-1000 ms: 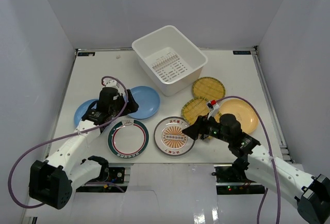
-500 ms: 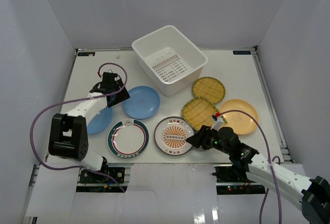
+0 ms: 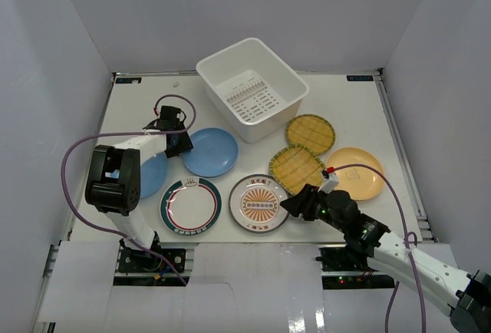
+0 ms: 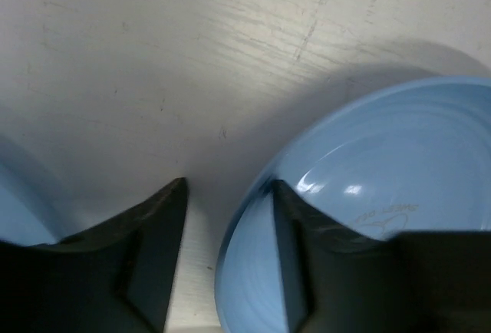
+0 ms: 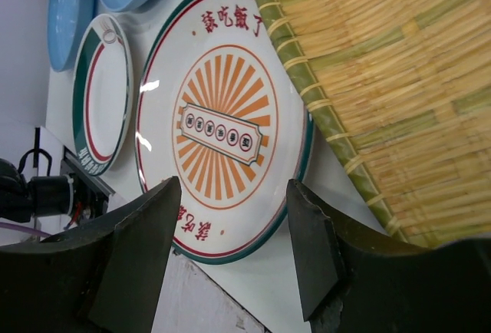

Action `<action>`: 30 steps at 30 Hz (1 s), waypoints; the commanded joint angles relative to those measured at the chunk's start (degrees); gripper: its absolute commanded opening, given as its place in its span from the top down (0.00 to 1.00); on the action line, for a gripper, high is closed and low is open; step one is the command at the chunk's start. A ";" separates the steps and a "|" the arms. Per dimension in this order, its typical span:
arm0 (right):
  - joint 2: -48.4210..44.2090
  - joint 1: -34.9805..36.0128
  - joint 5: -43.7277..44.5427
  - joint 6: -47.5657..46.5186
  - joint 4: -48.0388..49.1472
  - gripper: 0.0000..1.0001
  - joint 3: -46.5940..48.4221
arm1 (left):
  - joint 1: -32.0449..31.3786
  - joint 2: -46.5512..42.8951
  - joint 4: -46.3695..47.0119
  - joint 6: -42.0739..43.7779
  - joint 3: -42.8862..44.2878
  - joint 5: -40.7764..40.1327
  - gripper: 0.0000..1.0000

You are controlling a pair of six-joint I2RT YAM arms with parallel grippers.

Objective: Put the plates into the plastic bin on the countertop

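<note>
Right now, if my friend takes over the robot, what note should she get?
Left gripper: open, fingers astride the rim of the blue plate, nothing held.
Right gripper: open, low at the edge of the sunburst plate, nothing held.
Plastic bin: no plates inside.
Done: nothing placed yet.
Left: all seven plates lie on the table, including the second blue plate, green-ringed plate, far woven plate, near woven plate and yellow plate.

L gripper (image 4: pixel 229 187) half open, astride blue plate (image 4: pixel 383 164) rim
</note>
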 commanded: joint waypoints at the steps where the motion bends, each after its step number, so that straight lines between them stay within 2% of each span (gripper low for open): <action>1: -0.57 0.40 4.04 0.46 -3.81 0.36 0.52 | 0.60 0.93 1.49 0.89 1.33 2.70 0.47; 3: 1.79 0.31 2.72 1.86 1.17 0.36 -1.67 | 0.69 1.11 1.40 0.98 1.41 2.79 0.60; 4: 2.93 0.31 1.84 2.13 2.77 0.36 -2.03 | 1.03 0.84 1.14 0.89 1.42 2.53 0.77; 7: 8.21 0.31 0.96 2.40 7.16 0.36 -2.03 | 1.74 -1.09 1.14 0.71 1.06 3.40 1.00; 9: 12.06 0.48 0.34 2.92 9.89 0.36 -2.03 | 1.74 -3.36 1.05 0.89 0.80 3.84 1.00; 12: 16.81 0.57 -0.98 5.37 16.04 0.41 -2.82 | 1.74 -9.14 0.70 0.45 -0.34 5.07 1.00; 15: 20.33 0.75 -0.72 7.49 19.92 0.55 -3.18 | 1.74 -15.22 -0.97 -0.34 -2.36 6.83 1.00; 16: 20.78 1.10 -0.37 7.75 20.36 0.66 -3.00 | 1.74 -19.59 -2.01 -0.43 -3.15 6.74 1.00; 19: 20.09 1.80 0.60 8.02 19.76 0.87 -2.65 | 1.74 -28.29 -5.08 -1.04 -5.87 6.74 1.00; 20: 19.48 2.06 0.52 7.93 19.14 0.91 -2.13 | 1.74 -30.69 -5.71 -1.48 -6.58 6.74 1.00; 23: 15.35 2.94 -0.45 6.62 14.84 0.92 0.24 | 1.74 -40.07 -7.03 -2.62 -7.46 8.66 1.00; 26: 9.21 3.65 -2.90 4.52 9.39 0.92 4.80 | 1.65 -44.32 -6.95 -4.90 -3.70 10.51 1.00; 29: 6.47 4.00 -5.01 0.84 4.38 0.92 9.99 | 1.48 -40.14 -4.58 -5.79 5.17 16.22 1.00; 30: 5.33 4.00 -3.72 -0.58 2.81 0.92 14.18 | 0.43 -34.55 -4.05 -5.96 7.98 17.19 1.00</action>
